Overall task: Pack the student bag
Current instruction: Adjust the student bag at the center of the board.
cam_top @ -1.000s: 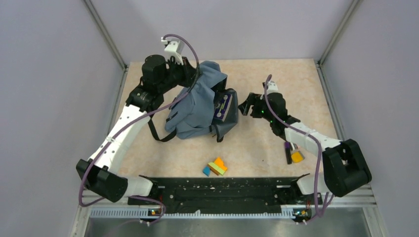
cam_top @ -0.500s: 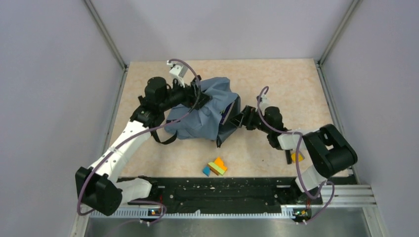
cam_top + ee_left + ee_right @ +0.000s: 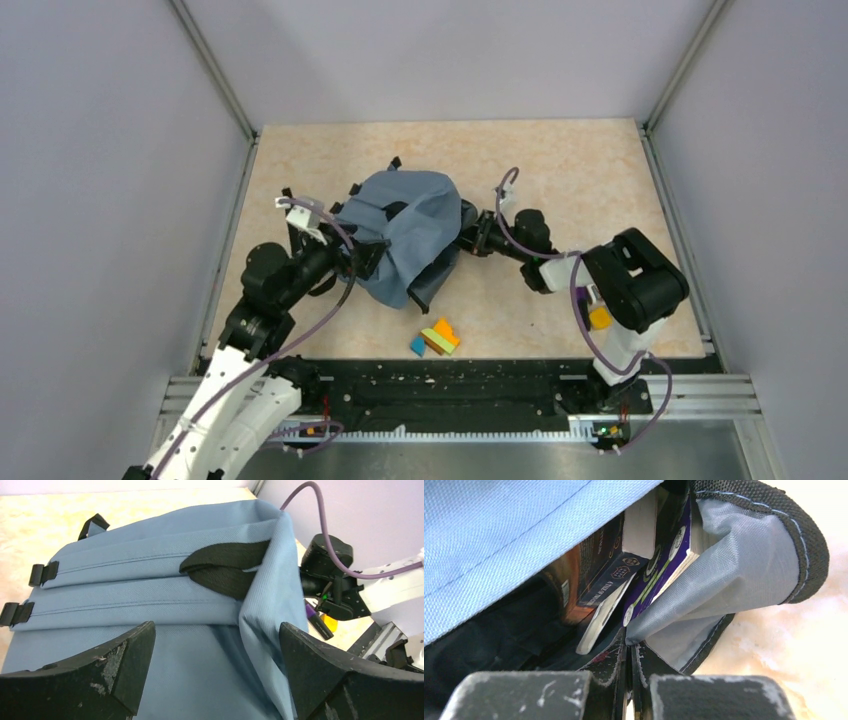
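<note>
The student bag (image 3: 405, 225), slate-blue with black straps (image 3: 225, 565), lies slumped mid-table with its opening facing right. My left gripper (image 3: 365, 258) stands open at the bag's near-left side, and its fingers straddle blue fabric (image 3: 150, 605) without pinching it. The left gripper (image 3: 216, 645) holds nothing. My right gripper (image 3: 468, 240) is at the bag's mouth. There the right gripper (image 3: 630, 645) is shut on a fold of the grey-lined flap (image 3: 734, 550). Inside the mouth stand a dark book (image 3: 609, 555) and a purple book (image 3: 664, 565).
Small coloured blocks (image 3: 436, 338) lie near the front edge, below the bag. A purple marker and a yellow piece (image 3: 598, 317) lie under the right arm. The black rail (image 3: 440, 385) runs along the near edge. Grey walls enclose the table.
My left gripper let go of the bag's top, opened and drew back toward the near left. The bag sank flatter. My right gripper moved into the mouth and shut on the flap.
</note>
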`<state>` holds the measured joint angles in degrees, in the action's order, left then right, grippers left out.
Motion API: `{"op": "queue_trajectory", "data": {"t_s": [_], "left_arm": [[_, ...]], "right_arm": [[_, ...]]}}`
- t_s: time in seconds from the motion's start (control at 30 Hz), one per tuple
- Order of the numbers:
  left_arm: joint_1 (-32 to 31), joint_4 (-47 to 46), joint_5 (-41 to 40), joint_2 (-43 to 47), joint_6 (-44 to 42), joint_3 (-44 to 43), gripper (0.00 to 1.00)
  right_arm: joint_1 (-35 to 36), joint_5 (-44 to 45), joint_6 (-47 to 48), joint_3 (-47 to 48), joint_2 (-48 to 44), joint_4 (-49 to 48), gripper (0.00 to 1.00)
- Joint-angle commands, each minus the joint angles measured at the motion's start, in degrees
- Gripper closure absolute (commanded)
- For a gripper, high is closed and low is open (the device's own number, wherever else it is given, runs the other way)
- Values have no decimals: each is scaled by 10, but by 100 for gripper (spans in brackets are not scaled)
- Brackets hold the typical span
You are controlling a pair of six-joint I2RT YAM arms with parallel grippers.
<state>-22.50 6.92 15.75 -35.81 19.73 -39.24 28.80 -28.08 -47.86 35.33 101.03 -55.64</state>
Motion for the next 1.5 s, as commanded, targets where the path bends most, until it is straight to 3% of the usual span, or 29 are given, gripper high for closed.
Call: {"op": "queue_trajectory", "data": {"t_s": [0.0,0.17,0.3,0.43,0.63,0.8,1.0,1.17,1.3,1.47], "left_arm": [[2,26,15,38,5,5,2],[2,108,-47,-68,28,-78,2],[2,59,-34,-151,32,-92,2],[23,41,-171,-195,43,-113,2],[154,-63,-23,-222,145,-99,2],[195,-23,-113,-251,129,-112,2],[285,-63,-136,-247,145,-70,2],[357,-122,-75,-282,187,-12,2],[389,-144,-85,-289,206,23,3],[417,-201,51,-332,200,38,11]], "right_arm": [[17,62,74,54,-35,-10,100],[18,77,112,89,-61,-6,100],[18,66,116,154,-46,-3,100],[24,56,108,210,-18,-8,100],[46,52,120,295,23,17,100],[73,54,138,377,68,47,100],[125,81,197,483,131,120,100],[154,87,219,565,188,159,100],[183,81,263,661,254,237,100],[217,92,307,734,307,288,100]]}}
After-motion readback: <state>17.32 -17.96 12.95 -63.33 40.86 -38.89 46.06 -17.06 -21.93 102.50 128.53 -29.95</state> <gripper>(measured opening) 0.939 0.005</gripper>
